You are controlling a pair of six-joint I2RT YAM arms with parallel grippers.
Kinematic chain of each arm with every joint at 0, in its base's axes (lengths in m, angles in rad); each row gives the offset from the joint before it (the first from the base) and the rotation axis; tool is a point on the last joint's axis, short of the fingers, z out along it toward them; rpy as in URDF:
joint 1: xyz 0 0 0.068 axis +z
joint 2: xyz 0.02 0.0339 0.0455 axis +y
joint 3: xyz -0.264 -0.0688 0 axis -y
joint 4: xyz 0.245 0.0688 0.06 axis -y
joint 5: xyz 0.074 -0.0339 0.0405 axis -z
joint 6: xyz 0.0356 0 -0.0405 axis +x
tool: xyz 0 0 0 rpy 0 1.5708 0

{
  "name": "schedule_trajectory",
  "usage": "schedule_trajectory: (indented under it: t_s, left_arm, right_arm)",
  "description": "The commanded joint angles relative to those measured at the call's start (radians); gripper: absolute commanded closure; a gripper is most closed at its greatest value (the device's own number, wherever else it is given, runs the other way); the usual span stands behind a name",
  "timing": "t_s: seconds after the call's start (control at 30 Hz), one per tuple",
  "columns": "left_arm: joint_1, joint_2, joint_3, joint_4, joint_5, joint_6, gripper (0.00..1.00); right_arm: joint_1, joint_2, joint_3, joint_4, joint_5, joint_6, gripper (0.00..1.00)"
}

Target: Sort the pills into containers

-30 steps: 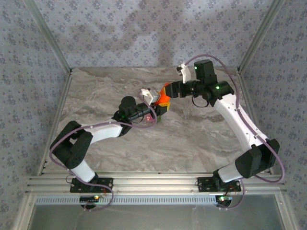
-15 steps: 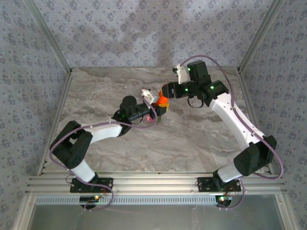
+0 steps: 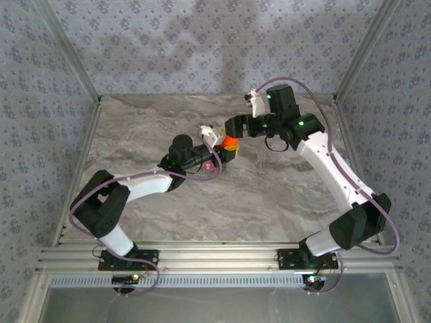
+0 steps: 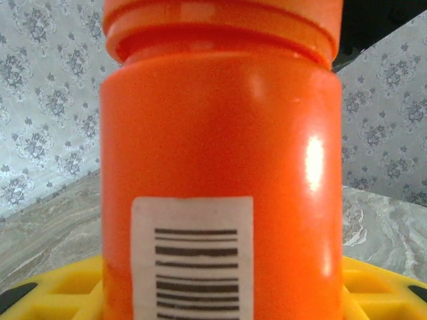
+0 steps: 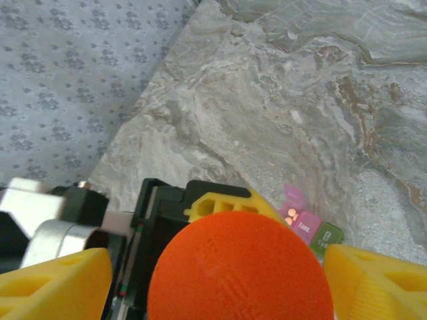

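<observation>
My left gripper (image 3: 225, 149) is shut on an orange bottle (image 4: 220, 167) and holds it upright above the table; its yellow fingers (image 4: 47, 293) show at either side of the bottle's base. The round orange cap (image 5: 240, 273) sits on the bottle. My right gripper (image 5: 220, 280) hangs over the cap, open, its yellow fingers (image 5: 53, 283) standing on both sides with a gap on the left. The containers (image 5: 307, 227), a joined pink and green pair, lie on the table beyond the bottle. Two pale pills (image 5: 291, 217) rest in an open pink compartment.
The marble table (image 3: 269, 195) is bordered by patterned walls and metal frame posts. In the top view the containers (image 3: 214, 165) lie just under the left wrist. Both arms meet near the table's middle back.
The right gripper's jaws have spread apart around the cap. The right wrist has shifted slightly. The left gripper and the bottle have stayed where they were.
</observation>
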Motion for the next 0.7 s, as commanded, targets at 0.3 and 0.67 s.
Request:
schedule_trajectory:
  t_s: [0.3,0.67]
  left_arm:
    - [-0.006,-0.034,0.042,0.051,0.046,-0.013,1.00]
    - [-0.011,-0.025,0.053,0.047,0.057,-0.020,1.00]
  right_arm:
    - [-0.103,-0.094,-0.028,0.038,-0.158,-0.106,0.15]
    - [-0.079,-0.040,0.007,-0.018,-0.109,-0.157,0.16]
